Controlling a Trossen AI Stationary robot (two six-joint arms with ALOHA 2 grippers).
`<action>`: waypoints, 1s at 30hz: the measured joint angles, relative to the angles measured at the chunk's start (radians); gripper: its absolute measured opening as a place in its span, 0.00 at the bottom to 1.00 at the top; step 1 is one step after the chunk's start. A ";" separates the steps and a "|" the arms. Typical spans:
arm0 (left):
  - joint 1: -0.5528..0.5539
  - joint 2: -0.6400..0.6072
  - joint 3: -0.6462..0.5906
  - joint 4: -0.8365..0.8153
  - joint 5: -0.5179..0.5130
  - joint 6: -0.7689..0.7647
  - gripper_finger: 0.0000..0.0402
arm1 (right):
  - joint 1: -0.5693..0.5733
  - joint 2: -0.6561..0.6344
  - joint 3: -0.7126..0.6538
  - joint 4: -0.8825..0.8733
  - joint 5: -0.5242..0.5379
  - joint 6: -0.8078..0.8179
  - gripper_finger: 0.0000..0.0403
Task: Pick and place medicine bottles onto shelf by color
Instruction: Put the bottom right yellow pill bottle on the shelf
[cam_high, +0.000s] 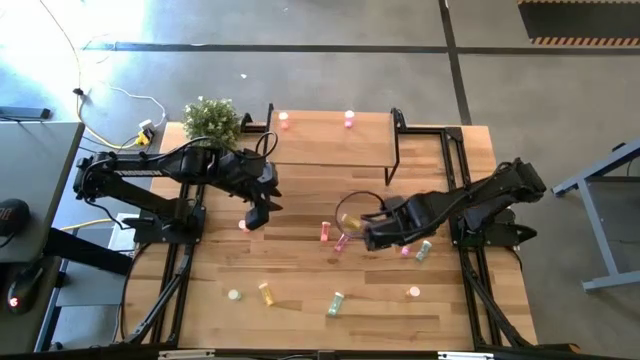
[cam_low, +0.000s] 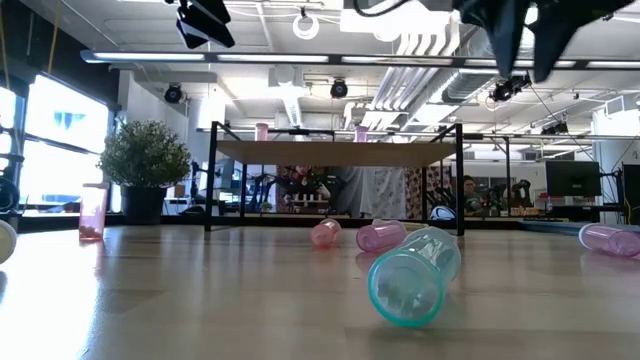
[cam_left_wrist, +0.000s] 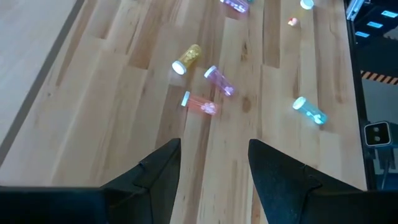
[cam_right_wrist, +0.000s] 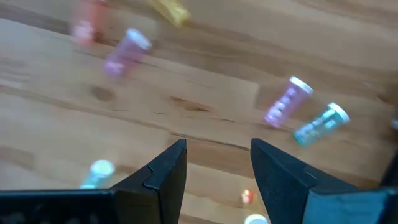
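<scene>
Small medicine bottles lie scattered on the wooden table. A yellow bottle (cam_left_wrist: 186, 59), a pink bottle (cam_left_wrist: 219, 81) and a salmon-red bottle (cam_left_wrist: 199, 104) lie on their sides mid-table, between my two grippers. Another pink bottle (cam_right_wrist: 283, 102) and a mint-green bottle (cam_right_wrist: 320, 124) lie side by side near the right arm. The shelf (cam_high: 330, 145) stands at the far edge with a salmon bottle (cam_high: 283, 120) and a pink bottle (cam_high: 349, 120) upright on top. My left gripper (cam_left_wrist: 214, 146) and my right gripper (cam_right_wrist: 217, 146) hang open above the table, with nothing between the fingers.
A potted plant (cam_high: 211, 120) stands at the far left corner beside the shelf. A salmon bottle (cam_high: 243, 224) stands upright by the left gripper. More bottles lie near the front edge: yellow (cam_high: 266, 292), green (cam_high: 336, 303) and orange (cam_high: 413, 292).
</scene>
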 joint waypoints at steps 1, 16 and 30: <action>0.000 0.000 0.000 0.000 0.000 -0.003 0.45 | 0.008 0.000 -0.018 0.004 -0.008 0.019 0.42; 0.000 0.000 0.000 0.000 -0.048 -0.029 0.45 | 0.071 0.000 -0.208 0.078 -0.061 0.061 0.42; 0.000 0.001 0.000 0.000 -0.048 -0.060 0.45 | 0.244 -0.009 -0.223 0.194 -0.221 0.044 0.42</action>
